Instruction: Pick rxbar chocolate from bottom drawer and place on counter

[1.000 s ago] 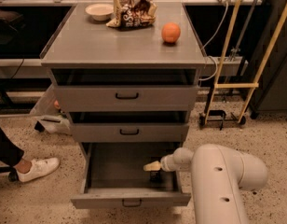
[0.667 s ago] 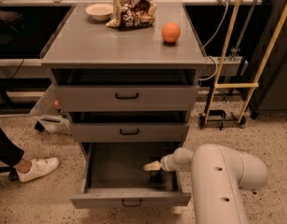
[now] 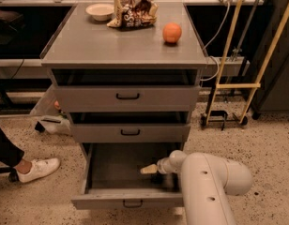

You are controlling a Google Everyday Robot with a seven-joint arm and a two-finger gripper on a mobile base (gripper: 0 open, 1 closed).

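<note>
Camera view showed the bottom drawer (image 3: 102, 201) pulled open, the gripper (image 3: 149, 169) inside at its right; its grasp and the rxbar chocolate couldn't be made out. A bowl (image 3: 100, 11) and snack bag (image 3: 135, 13) sat far back on the counter (image 3: 111, 43), an orange nearer the front.

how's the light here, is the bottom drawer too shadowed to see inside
Camera view: the counter is brightly and evenly lit; the open bottom drawer is dimmer, its floor readable at the left but dark at the right, where the hand sits low inside; nothing can be made out in that dark patch; the gaps above the two upper drawers are nearly black.
</note>
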